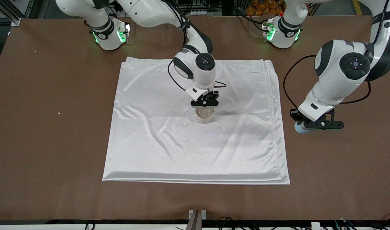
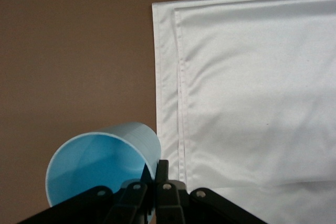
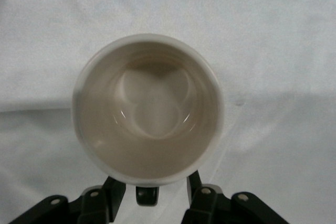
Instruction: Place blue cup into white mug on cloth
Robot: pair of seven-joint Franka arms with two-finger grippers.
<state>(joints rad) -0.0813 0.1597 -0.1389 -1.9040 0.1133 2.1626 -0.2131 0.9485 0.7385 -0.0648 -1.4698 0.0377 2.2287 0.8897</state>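
Observation:
The white mug (image 1: 204,115) stands upright and empty near the middle of the cloth (image 1: 156,143). My right gripper (image 1: 205,103) is open just above it, its fingers (image 3: 113,195) either side of the black handle (image 3: 147,196) without touching it; the mug fills the right wrist view (image 3: 147,108). My left gripper (image 1: 306,126) is shut on the wall of the blue cup (image 1: 299,128), well above the brown table beside the cloth's edge at the left arm's end. In the left wrist view the cup (image 2: 100,163) is tilted, one finger (image 2: 163,170) outside it, the other inside.
The brown table (image 1: 54,143) surrounds the cloth. The cloth's layered edge (image 2: 168,103) runs close beside the held cup. Both arm bases (image 1: 110,35) stand along the table's edge farthest from the front camera. A small metal fixture (image 1: 197,214) sits at the nearest edge.

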